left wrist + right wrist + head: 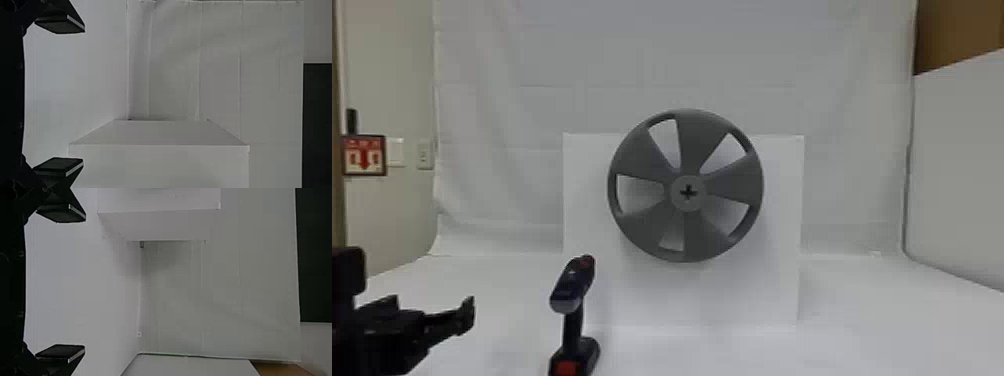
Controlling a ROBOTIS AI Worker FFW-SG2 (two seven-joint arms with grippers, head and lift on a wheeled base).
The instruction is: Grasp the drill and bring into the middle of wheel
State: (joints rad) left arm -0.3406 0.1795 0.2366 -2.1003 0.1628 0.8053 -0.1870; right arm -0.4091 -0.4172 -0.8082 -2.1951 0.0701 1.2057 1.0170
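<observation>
Pre-grasp, looks like! Black two-fingered left gripper [83,96] gapes empty, right gripper [84,284] likewise; left should clasp the black-and-red drill [573,282] inside the white bench's [857,310] left edge.

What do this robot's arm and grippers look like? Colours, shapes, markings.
Left arm: black, blocky housing. Left gripper: black, two flat, square-cornered fingers, each with a pale strip along one edge. Right gripper: same design, black with matching pale strips.
</observation>
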